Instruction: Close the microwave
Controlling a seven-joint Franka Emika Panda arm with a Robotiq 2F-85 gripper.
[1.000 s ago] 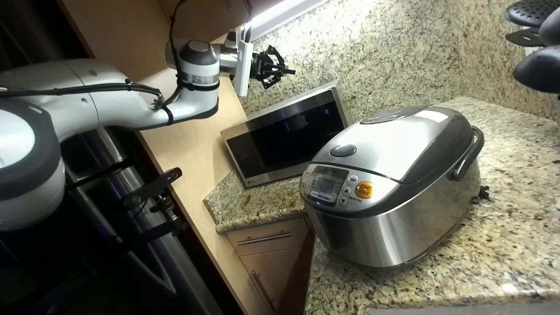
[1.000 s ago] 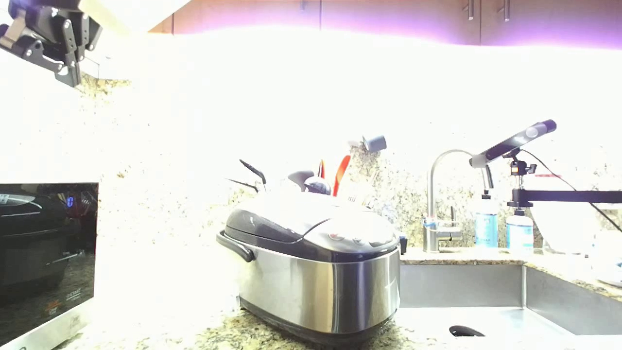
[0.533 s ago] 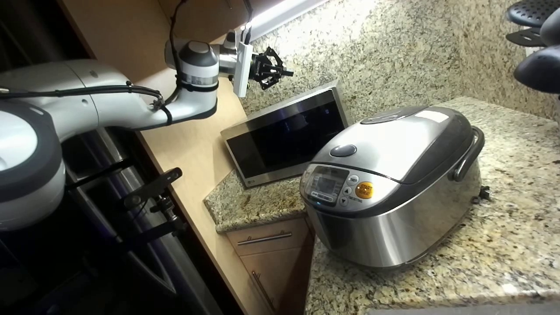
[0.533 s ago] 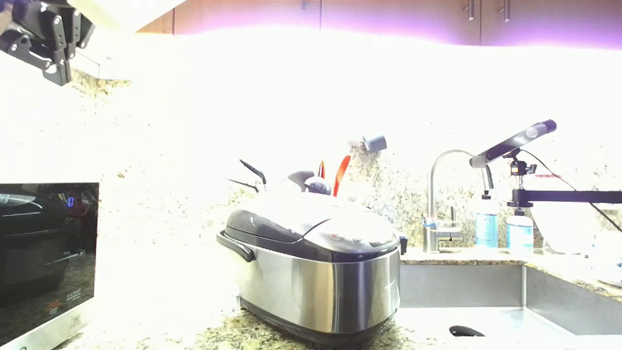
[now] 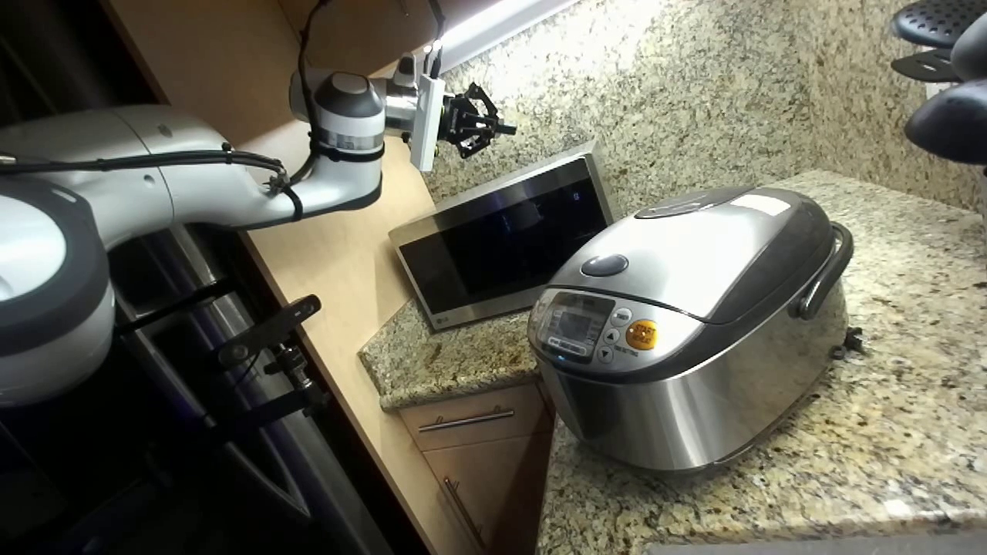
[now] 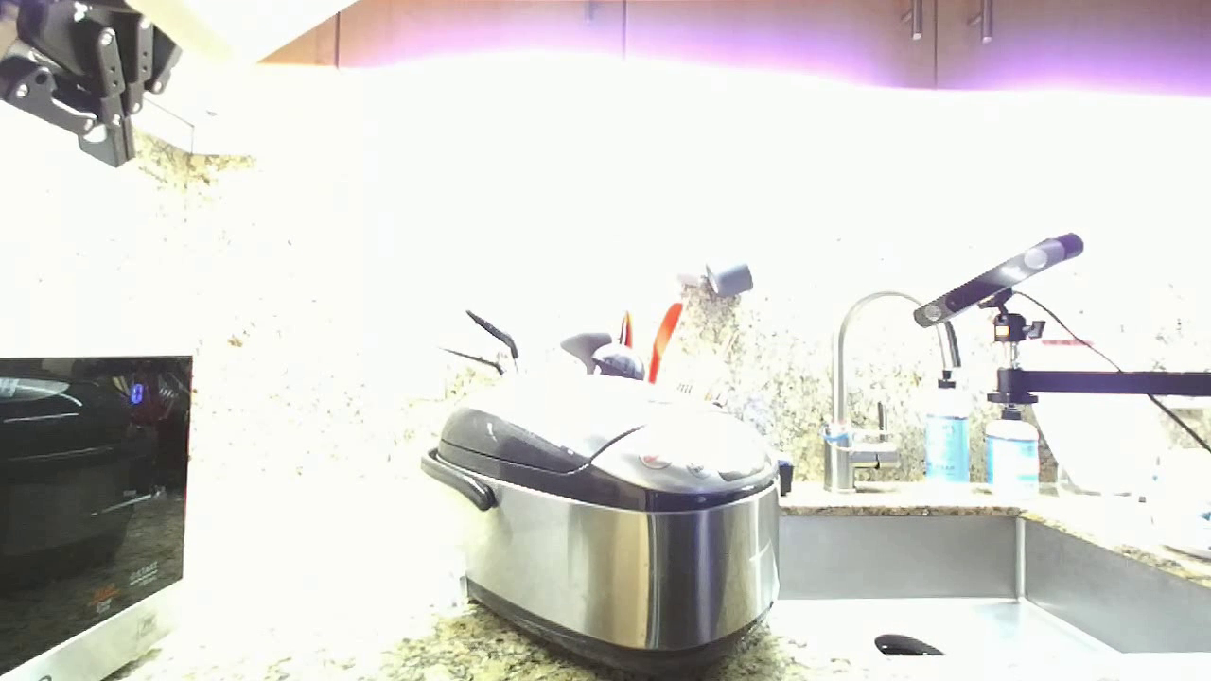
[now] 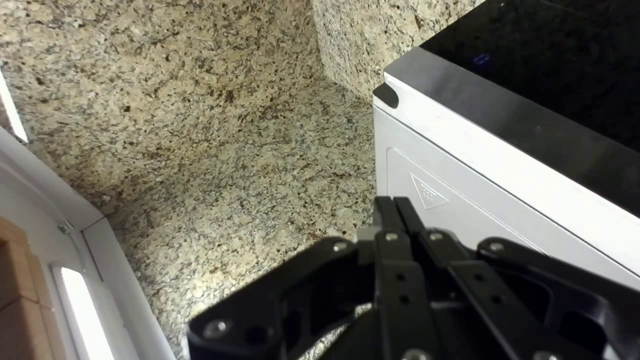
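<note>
In my wrist view the boxy silver-grey microwave point(image 7: 520, 132) lies at two o'clock of my empty, pressed-together jaws. Its dark-glass door point(image 5: 501, 240) looks flush: closing seems done; I'd retreat next.

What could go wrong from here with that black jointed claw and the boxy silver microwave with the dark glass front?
The black jointed gripper, shut, sits higher than the boxy silver microwave, so coming down carelessly might scrape its top. The microwave already looks shut, so a push could shift it. A sideways swing might bump the domed silver rice cooker with the orange button, standing nearby.
</note>
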